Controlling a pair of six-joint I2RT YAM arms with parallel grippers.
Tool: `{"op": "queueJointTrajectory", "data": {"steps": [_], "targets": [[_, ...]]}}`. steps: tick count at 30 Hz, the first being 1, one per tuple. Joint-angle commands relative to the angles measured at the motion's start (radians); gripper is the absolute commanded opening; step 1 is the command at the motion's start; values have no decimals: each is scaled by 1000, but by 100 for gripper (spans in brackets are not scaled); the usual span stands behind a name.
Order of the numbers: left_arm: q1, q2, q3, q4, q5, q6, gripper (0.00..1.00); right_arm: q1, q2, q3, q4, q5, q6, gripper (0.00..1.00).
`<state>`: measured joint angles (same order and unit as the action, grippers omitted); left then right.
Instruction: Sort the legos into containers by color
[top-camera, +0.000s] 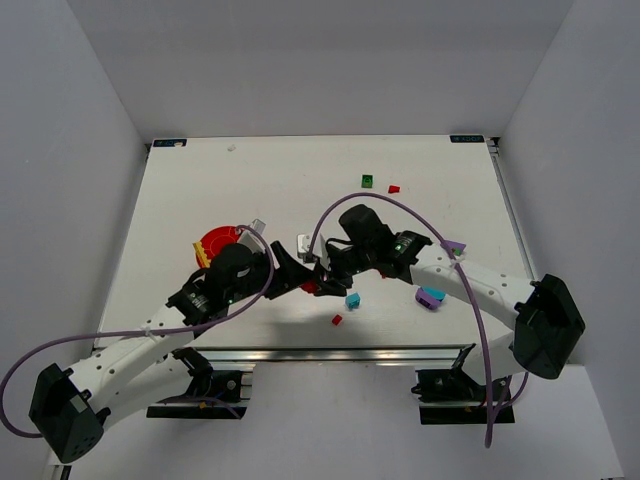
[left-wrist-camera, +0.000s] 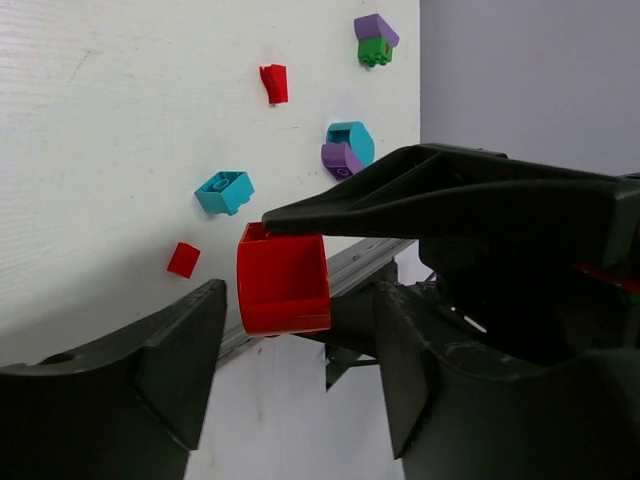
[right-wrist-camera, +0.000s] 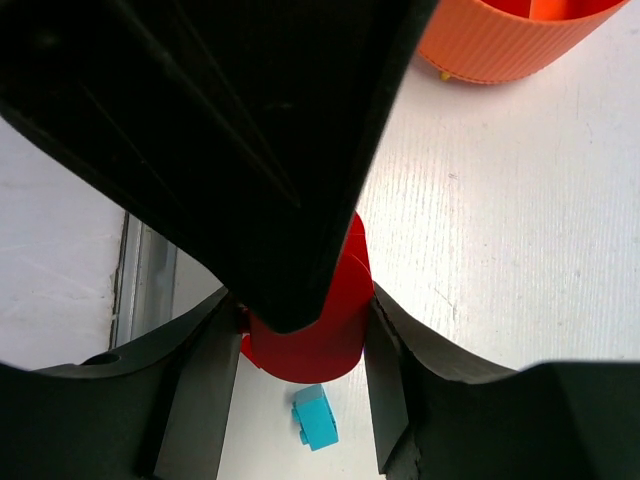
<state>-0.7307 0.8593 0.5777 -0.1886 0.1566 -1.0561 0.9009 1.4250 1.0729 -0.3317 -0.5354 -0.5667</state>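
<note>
Silver rail (top-camera: 330, 352) edges the near side of the white table (top-camera: 250, 180). Just past it we see loose legos: a small red brick (top-camera: 337, 320) nearest the rail, a teal brick (top-camera: 352, 300) just beyond, and to the right a purple and teal pair (top-camera: 431, 297) touching each other. Room is tight here, since both arms meet over the middle of the near half.

Between them is a red brick with a rounded side. The right gripper (right-wrist-camera: 303, 330) is clenched on it, a finger pressed to each side of it. The left gripper (left-wrist-camera: 300, 310) stands spread around the same brick, released, with a thin gap between its left finger (left-wrist-camera: 170, 350) and the red side. The brick's edge lies against one right finger. We see no long axis on it.

Left of the left wrist stands the orange bowl (top-camera: 222, 243), with a yellow brick (top-camera: 203, 255) at its left rim, long axis running near to far. A purple brick (top-camera: 453, 246) lies beside the right forearm.

Farther off, a green brick (top-camera: 368, 181) and a far red brick (top-camera: 394, 188) lie near each other, well apart from the arms. Open board surrounds them up to the far edge, and grey walls (top-camera: 90, 150) rise close on both sides.
</note>
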Motion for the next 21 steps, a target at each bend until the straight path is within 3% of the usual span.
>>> {"op": "queueJointTrajectory", "data": {"steps": [1,10,13,14,17,19,21], "targets": [[-6,15,8,21,35,18,68,6,5,48,51,15,30,0],[-6,20,5,6,28,33,42,0,-15,36,66,34,47,2],[4,24,16,2,14,47,32,0,-20,33,65,32,48,24],[4,27,28,-8,-5,56,23,0,-27,29,65,35,48,42],[4,21,77,-70,-60,97,11,0,-43,7,75,55,50,71],[4,17,120,-127,-179,128,2,-5,-64,-7,85,74,57,75],[4,11,196,-223,-257,172,0,-10,-92,-33,102,113,67,80]]}}
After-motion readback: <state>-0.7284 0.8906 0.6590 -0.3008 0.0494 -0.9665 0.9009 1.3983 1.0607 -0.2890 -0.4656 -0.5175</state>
